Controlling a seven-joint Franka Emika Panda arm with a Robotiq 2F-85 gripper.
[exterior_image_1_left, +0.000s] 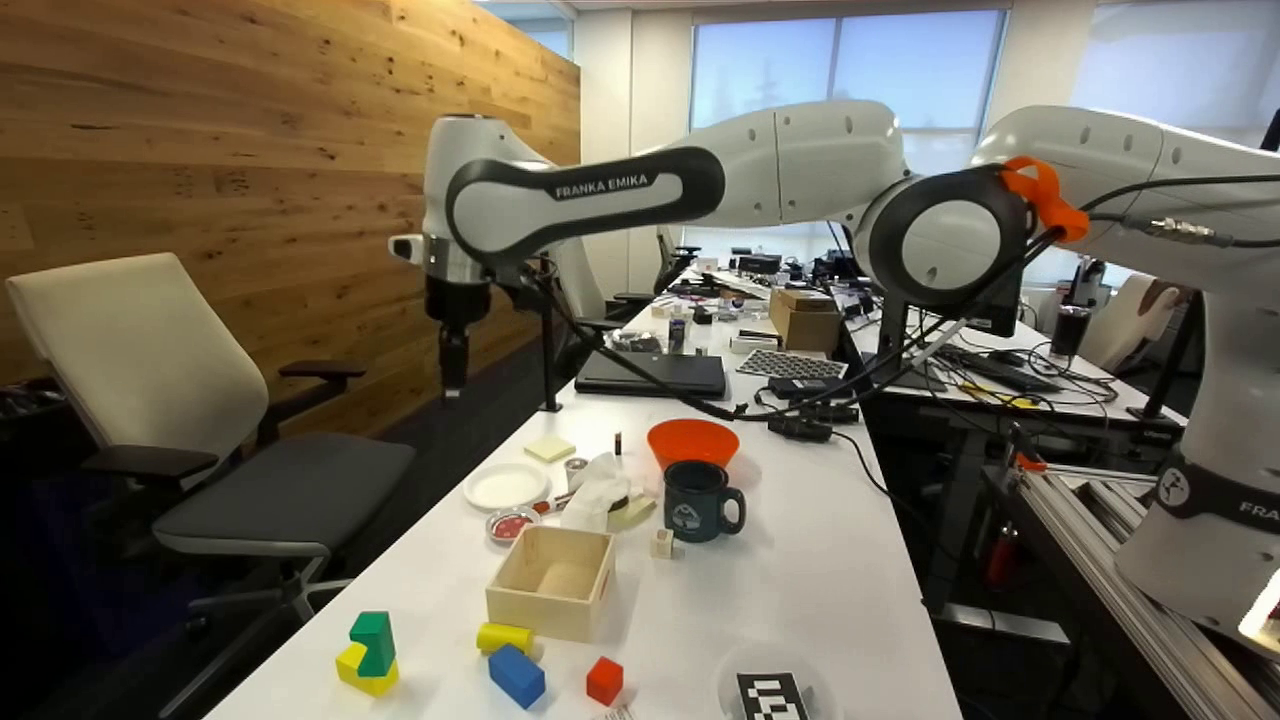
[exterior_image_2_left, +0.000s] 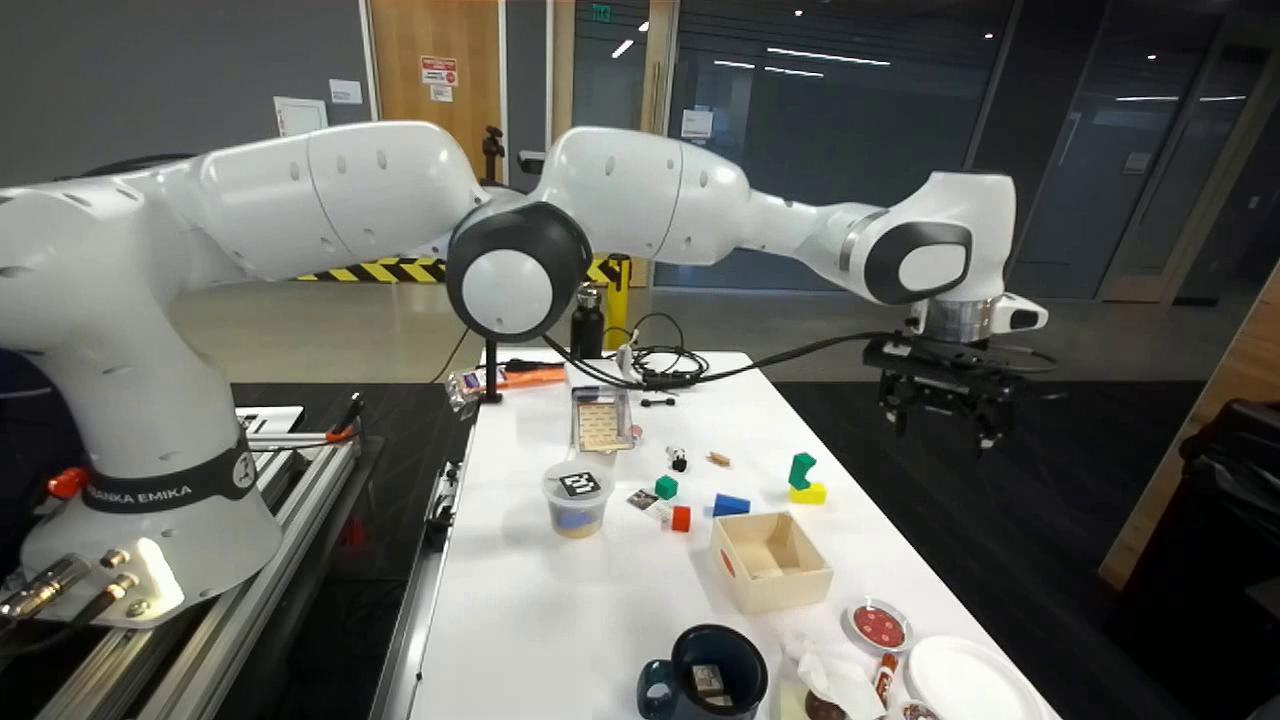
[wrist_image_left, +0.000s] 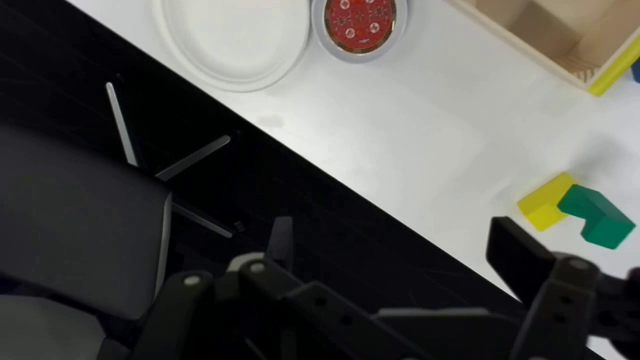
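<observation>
The gripper (wrist_image_left: 394, 235) hangs in the air past the edge of the white table (wrist_image_left: 400, 135), its jaws spread wide apart with nothing between them. Nearest to it is the green block (wrist_image_left: 600, 212), which appears to stand on end on the yellow block (wrist_image_left: 545, 200) near the table's edge, apart from the wooden box (exterior_image_1_left: 545, 612). The green block looks like painted wood or some similar hard material, so it is probably light, stiff and not fragile, with smooth faces that may slip under a loose pinch. The notch in one side leaves less to grip; the flat faces beside it seem the better hold, taken squarely above the yellow block. The two look merely stacked, so a sideways nudge could topple the upper one.
</observation>
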